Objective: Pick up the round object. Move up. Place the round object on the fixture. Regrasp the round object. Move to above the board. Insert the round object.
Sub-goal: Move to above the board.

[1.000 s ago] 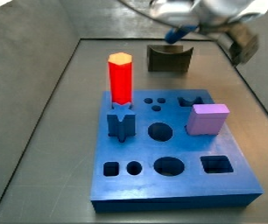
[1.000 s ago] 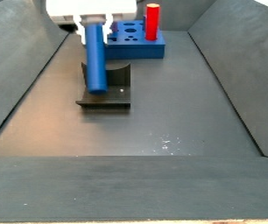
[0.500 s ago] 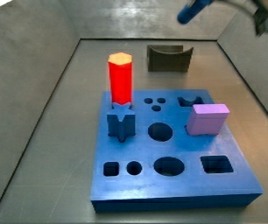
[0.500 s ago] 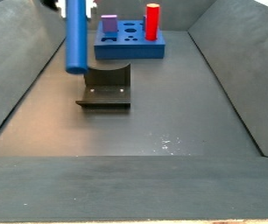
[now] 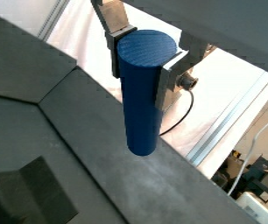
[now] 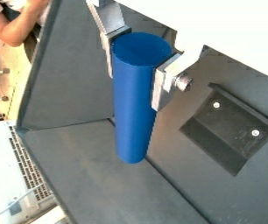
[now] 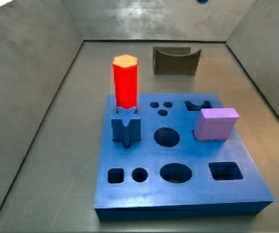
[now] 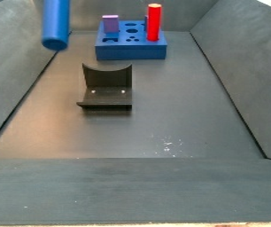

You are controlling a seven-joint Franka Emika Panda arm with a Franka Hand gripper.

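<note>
gripper (image 5: 146, 54) pinches cylinder (image 5: 141, 92) near its top, flat on both sides | cylinder higher than a second ago, now up-frame in a side view (image 8: 57, 24), clear of fixture (image 8: 106, 86) | regrasp looks done, lift under way | next: carry over board (image 7: 175, 159); round hole free

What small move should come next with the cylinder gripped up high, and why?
Probably carry it toward the board. The gripper holds the cylinder near its top, high above the floor and off to one side, away from the fixture.
</note>
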